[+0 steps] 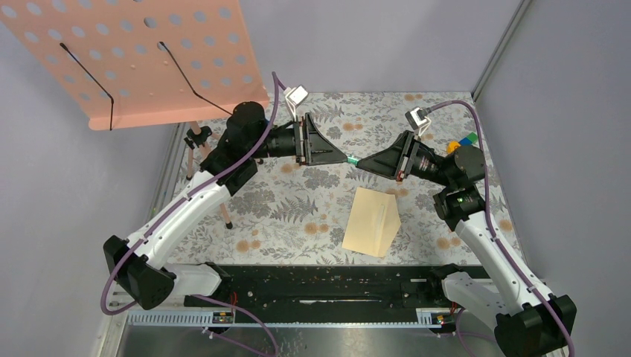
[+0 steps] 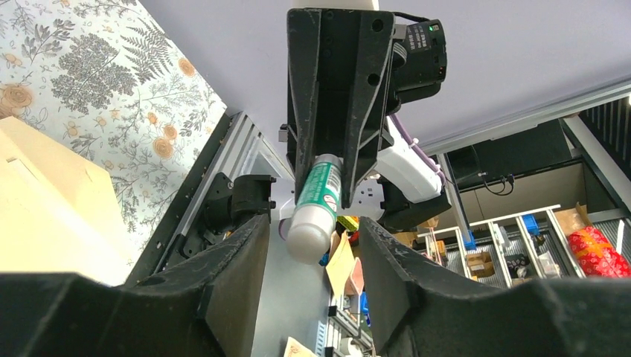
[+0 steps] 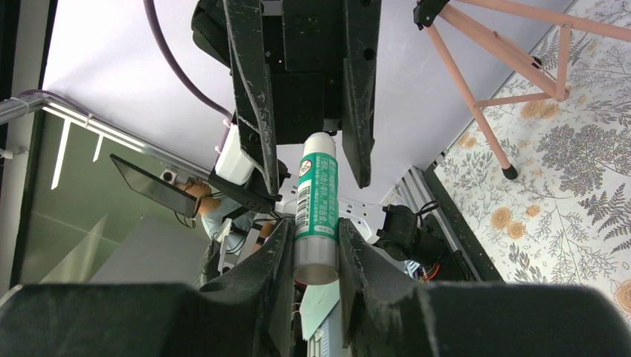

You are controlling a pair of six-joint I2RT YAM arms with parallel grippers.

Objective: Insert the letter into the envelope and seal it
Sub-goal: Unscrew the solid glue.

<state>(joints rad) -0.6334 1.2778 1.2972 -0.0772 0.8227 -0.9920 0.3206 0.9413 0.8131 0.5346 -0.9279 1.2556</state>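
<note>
A green-and-white glue stick (image 1: 351,160) hangs in the air between my two grippers, which point at each other above the table. My right gripper (image 1: 362,164) is shut on its lower body (image 3: 316,216). The capped end (image 2: 316,204) lies between the fingers of my left gripper (image 2: 312,230), which is open with a gap on each side. Below them the tan envelope (image 1: 370,222) lies flat on the floral table, its pointed flap side turned right. It also shows at the left edge (image 2: 45,208) of the left wrist view. The letter is not visible as a separate sheet.
A pink perforated board (image 1: 141,59) on a thin-legged stand (image 1: 217,195) stands at the back left. Coloured blocks (image 1: 465,141) sit at the back right behind the right arm. A black rail (image 1: 335,286) runs along the near edge. Walls close in the table.
</note>
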